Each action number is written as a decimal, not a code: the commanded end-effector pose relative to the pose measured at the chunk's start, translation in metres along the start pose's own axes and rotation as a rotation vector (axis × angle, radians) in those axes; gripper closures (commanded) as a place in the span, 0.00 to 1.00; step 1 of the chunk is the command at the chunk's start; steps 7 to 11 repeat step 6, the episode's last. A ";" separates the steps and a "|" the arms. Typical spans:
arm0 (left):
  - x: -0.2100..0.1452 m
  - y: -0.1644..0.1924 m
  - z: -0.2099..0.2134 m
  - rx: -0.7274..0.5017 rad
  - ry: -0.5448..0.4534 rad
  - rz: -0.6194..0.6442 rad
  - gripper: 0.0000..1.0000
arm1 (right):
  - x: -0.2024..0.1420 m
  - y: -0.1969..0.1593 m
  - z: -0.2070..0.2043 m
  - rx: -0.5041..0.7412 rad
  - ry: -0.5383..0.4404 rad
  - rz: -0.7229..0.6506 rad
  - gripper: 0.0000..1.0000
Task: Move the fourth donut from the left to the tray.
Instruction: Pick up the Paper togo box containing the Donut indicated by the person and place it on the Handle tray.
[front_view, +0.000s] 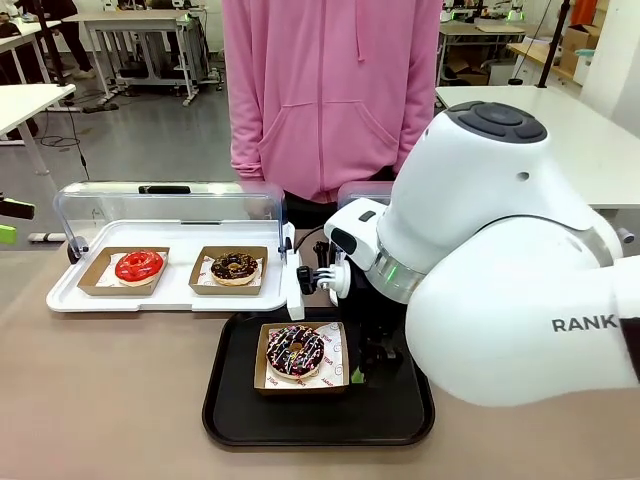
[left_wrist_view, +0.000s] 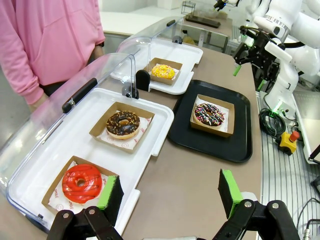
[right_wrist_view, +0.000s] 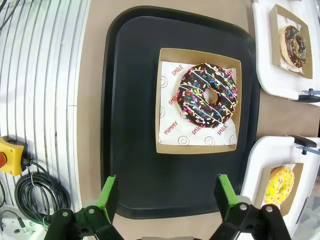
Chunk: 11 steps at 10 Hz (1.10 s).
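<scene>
Right wrist view: my right hand (right_wrist_view: 166, 194) hangs released over the black tray (right_wrist_view: 130, 100), clear of the sprinkled chocolate donut (right_wrist_view: 208, 95) in its cardboard holder (right_wrist_view: 170, 100). My left hand (left_wrist_view: 170, 192) is released too, by the red-glazed donut (left_wrist_view: 82, 182).

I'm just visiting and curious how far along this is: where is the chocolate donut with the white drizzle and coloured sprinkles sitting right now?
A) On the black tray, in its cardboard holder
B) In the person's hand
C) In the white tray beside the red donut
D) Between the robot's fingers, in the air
A: the fourth donut lies in its brown holder on the tray, and the right gripper is open with nothing between its fingers.
</scene>
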<state>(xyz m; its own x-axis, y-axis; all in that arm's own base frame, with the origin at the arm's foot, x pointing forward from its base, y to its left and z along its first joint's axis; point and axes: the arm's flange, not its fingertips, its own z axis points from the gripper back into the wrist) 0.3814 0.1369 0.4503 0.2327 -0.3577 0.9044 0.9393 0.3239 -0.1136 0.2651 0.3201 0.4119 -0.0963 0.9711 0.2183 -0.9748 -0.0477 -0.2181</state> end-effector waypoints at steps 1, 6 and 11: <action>0.002 -0.001 0.001 -0.004 -0.018 -0.007 0.00 | 0.002 -0.001 -0.004 -0.022 0.002 -0.002 0.00; 0.002 -0.001 0.001 -0.004 -0.018 -0.007 0.00 | 0.002 -0.001 -0.004 -0.022 0.002 -0.002 0.00; 0.002 -0.001 0.001 -0.004 -0.018 -0.007 0.00 | 0.002 -0.001 -0.004 -0.022 0.002 -0.002 0.00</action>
